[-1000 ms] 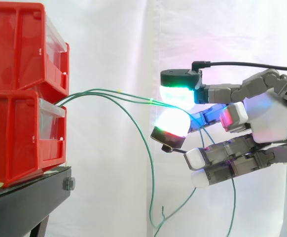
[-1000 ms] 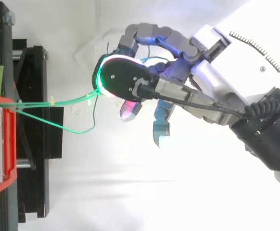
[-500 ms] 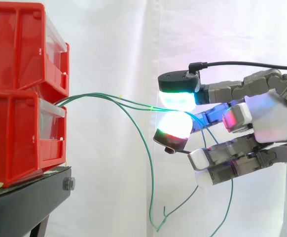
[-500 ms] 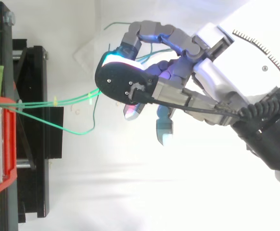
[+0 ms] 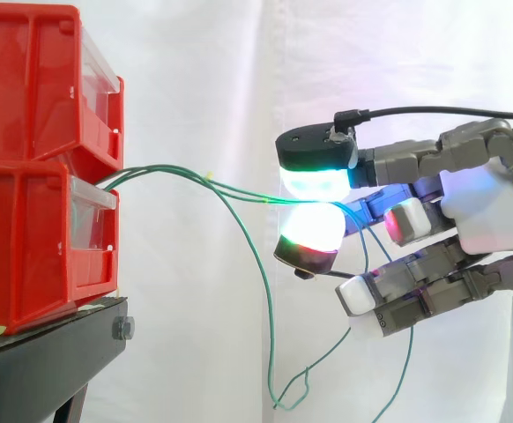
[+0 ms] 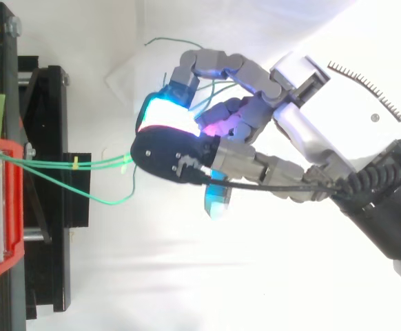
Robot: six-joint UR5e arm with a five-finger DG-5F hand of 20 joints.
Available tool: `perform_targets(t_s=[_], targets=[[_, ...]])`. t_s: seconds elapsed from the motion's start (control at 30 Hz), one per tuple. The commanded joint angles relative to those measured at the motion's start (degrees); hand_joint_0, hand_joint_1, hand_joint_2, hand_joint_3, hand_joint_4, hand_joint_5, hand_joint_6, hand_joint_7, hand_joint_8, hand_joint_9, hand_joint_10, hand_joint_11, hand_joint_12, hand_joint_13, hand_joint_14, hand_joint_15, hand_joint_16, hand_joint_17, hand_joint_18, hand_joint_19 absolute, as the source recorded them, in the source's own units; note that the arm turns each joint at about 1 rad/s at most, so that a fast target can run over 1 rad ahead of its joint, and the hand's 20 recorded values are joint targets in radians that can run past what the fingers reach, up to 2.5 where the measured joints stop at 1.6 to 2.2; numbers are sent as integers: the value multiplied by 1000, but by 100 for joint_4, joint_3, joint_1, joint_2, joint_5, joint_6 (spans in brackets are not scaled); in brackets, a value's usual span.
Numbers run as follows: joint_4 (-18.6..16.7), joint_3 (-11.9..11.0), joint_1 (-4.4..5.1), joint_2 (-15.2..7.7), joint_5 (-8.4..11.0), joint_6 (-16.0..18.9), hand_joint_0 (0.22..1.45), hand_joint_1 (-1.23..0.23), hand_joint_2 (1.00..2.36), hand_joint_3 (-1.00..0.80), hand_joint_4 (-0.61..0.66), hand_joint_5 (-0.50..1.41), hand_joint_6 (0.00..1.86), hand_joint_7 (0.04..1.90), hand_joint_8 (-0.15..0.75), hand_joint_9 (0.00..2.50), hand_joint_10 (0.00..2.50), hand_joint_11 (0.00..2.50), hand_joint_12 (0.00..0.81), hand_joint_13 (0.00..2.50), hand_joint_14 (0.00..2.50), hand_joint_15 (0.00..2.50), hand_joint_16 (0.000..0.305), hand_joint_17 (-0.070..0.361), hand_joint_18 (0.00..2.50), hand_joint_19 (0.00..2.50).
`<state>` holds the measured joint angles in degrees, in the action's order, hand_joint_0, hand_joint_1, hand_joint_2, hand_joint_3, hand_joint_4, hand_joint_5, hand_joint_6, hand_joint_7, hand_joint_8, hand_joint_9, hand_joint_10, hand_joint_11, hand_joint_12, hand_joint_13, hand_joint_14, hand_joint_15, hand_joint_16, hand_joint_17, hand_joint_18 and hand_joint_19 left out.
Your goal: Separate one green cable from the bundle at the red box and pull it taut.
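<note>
White curtain backs the side view; the top view looks down on a white surface.

1. Hand (image 5: 490, 207): enters from the right edge of the side view. Two glowing fingertips (image 5: 316, 181), one cyan-green above and one white-red below, are pressed together at frame centre. They grip the green cables (image 5: 230, 187). The glare at the pads hides whether one strand or both are clamped. The remaining fingers are half curled below.
2. Green cables: two strands run close together, nearly level and with little sag, from the pinch toward the left. Beyond the pinch, green tails drop past the lower fingers and one is cut off at the bottom edge.
3. Third green cable (image 5: 261, 291): parts from the pair near the box and sags in a long arc. It kinks near the bottom edge.
4. Red box (image 5: 27, 247): lower of two stacked at the left edge, both cut off there. The strands emerge at its clear drawer front; their origin is hidden.
5. Black stand (image 5: 45, 361): carries the boxes, lower left.
</note>
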<state>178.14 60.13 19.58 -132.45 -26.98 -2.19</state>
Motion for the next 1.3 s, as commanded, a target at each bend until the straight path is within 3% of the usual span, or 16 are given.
perform_targets(t_s=[0.0, 0.37, 0.5, 0.53, 0.6, 0.73, 0.87, 0.9, 0.97, 1.03, 1.1, 1.27], targets=[[1, 7, 37, 0, 88, 26, 626, -959, 1009, -85, 155, 114, 502, 1458, 268, 1752, 19, 429, 366, 1182, 15, 561, 64, 145, 714, 543], [10, 7, 72, 0, 185, 105, 642, -989, 1014, -93, 177, 71, 504, 1482, 284, 1483, 19, 454, 364, 981, 19, 586, 63, 143, 510, 569], [19, -1, 81, 0, 237, 105, 623, -1006, 1018, -100, 164, -19, 655, 1242, 321, 1189, 19, 515, 378, 774, 18, 598, 65, 145, 299, 562], [19, -1, 90, 0, 255, 105, 602, -1010, 1017, -185, 169, -54, 718, 1117, 325, 1106, 19, 518, 378, 725, 19, 599, 64, 144, 251, 559], [19, 7, 98, 0, 290, 105, 524, -992, 1000, -500, 182, -62, 733, 1105, 331, 1078, 22, 540, 377, 698, 21, 597, 65, 145, 235, 568], [19, -1, 107, 0, 316, 105, 355, -861, 1000, -500, 237, -43, 738, 1066, 378, 1196, 19, 511, 433, 792, 15, 552, 78, 175, 369, 502], [19, -1, 107, 0, 316, 105, 288, -716, 1000, -500, 230, -11, 709, 1095, 387, 1325, 18, 494, 452, 893, 16, 528, 84, 190, 472, 459], [19, -1, 116, 0, 316, 105, 275, -599, 1000, -500, 223, 10, 671, 1146, 368, 1413, 19, 487, 454, 958, 14, 529, 86, 192, 502, 447], [19, -1, 116, 0, 316, 105, 281, -505, 1000, -500, 169, 63, 583, 1302, 335, 1595, 18, 477, 428, 1072, 13, 524, 84, 190, 561, 439], [19, 7, 116, 0, 316, 105, 335, -427, 1000, -500, 112, 105, 530, 1403, 295, 1759, 21, 484, 395, 1169, 14, 522, 79, 178, 616, 463], [19, 7, 116, 0, 334, 105, 421, -362, 1000, -500, 44, 116, 540, 1370, 248, 1850, 22, 523, 343, 1231, 17, 544, 67, 151, 611, 516], [27, -1, 107, 9, 360, 105, 640, -487, 1000, -500, 7, 141, 501, 1378, 190, 1952, 24, 596, 281, 1266, 18, 602, 46, 103, 676, 615]])
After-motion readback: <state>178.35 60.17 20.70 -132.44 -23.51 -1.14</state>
